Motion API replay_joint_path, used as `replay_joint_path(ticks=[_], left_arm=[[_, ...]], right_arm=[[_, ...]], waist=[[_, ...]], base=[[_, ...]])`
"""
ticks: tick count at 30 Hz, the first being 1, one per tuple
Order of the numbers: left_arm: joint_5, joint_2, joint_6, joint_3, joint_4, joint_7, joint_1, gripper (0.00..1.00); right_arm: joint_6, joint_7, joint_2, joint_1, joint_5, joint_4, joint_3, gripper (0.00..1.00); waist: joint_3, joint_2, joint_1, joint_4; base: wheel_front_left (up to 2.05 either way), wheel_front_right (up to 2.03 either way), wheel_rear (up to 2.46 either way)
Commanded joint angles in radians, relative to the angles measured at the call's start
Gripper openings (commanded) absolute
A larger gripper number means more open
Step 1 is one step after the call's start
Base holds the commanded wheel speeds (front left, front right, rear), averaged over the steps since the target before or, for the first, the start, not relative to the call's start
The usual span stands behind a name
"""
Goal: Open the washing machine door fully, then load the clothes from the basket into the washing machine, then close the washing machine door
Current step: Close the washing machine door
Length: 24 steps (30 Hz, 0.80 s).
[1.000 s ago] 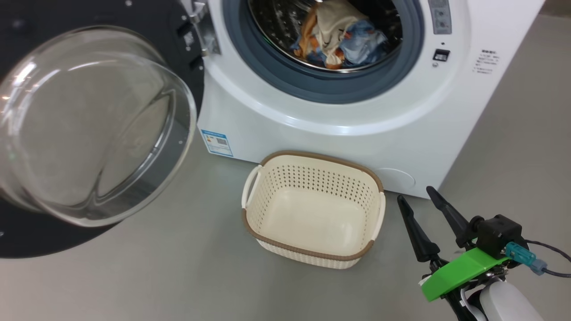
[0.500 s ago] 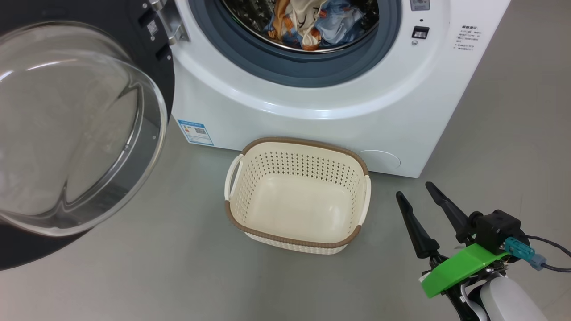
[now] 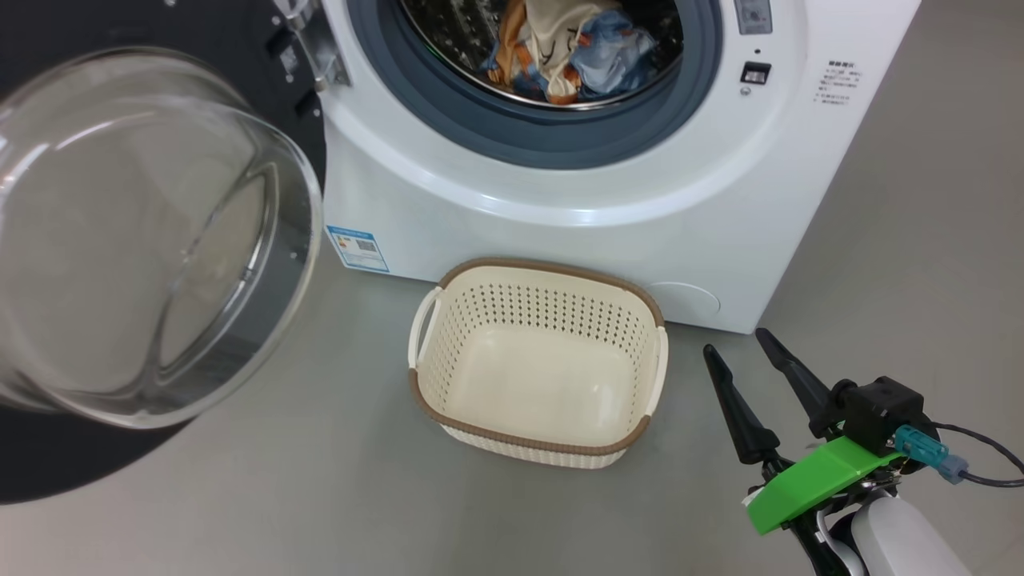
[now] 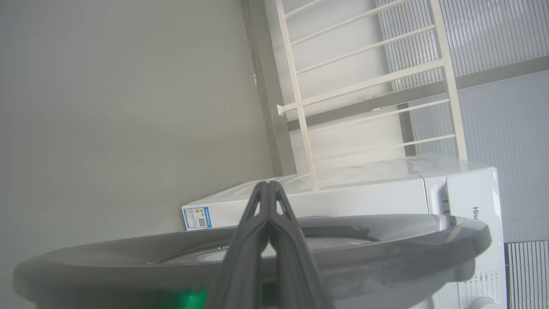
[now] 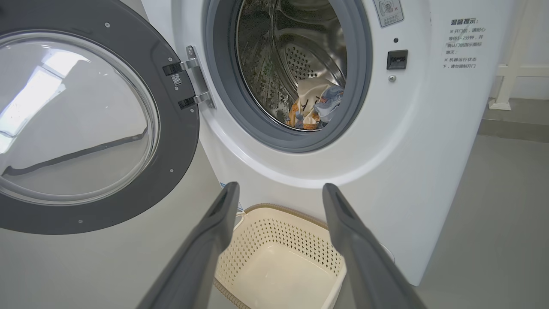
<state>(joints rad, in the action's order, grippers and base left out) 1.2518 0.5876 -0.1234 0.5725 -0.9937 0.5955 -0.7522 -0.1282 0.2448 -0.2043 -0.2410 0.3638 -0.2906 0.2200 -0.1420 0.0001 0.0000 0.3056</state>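
Inside the glossy white washing machine [image 3: 560, 232], soft crumpled clothes [image 3: 568, 48] lie in the perforated steel drum [image 5: 296, 64]. Its round black, glass-bowled door [image 3: 144, 240] hangs open. The perforated cream basket [image 3: 552, 270] sits before the machine, near its blue label [image 3: 358, 249]. The right gripper [image 3: 734, 342] has its fingers apart; the left gripper [image 4: 268, 184] has them pressed together.

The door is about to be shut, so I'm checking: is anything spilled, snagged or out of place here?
Nothing stands out. The clothes lie inside the washing machine, none draped over the grey seal. The basket stands upright and empty on the floor, and the washing machine door hangs wide open.
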Motion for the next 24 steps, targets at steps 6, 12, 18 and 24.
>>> replay_joint_path(ticks=[6,12,18,24], left_arm=[[0.086,-0.015,-0.007,-0.039,0.157,0.203,0.115,0.0],[0.132,-0.065,-0.007,-0.077,0.294,0.33,0.211,0.0],[0.188,-0.13,0.0,-0.116,0.465,0.465,0.29,0.0],[0.239,-0.208,0.095,-0.158,0.672,0.566,0.35,0.0]], right_arm=[[-0.003,0.013,0.017,0.003,0.016,0.005,0.022,1.0],[-0.003,0.016,0.028,0.013,0.025,-0.011,0.02,1.0],[-0.003,0.017,0.038,0.025,0.036,-0.006,0.013,1.0],[-0.003,0.017,0.047,0.039,0.042,0.002,0.008,1.0]], waist=[[0.044,-0.0001,0.0,0.027],[0.072,-0.0001,0.0,0.04],[0.096,-0.0001,0.0,0.044],[0.119,-0.0001,0.0,0.03]], base=[[0.0,0.0,0.0],[0.0,0.0,0.0],[0.0,0.0,0.0],[0.0,0.0,0.0]])
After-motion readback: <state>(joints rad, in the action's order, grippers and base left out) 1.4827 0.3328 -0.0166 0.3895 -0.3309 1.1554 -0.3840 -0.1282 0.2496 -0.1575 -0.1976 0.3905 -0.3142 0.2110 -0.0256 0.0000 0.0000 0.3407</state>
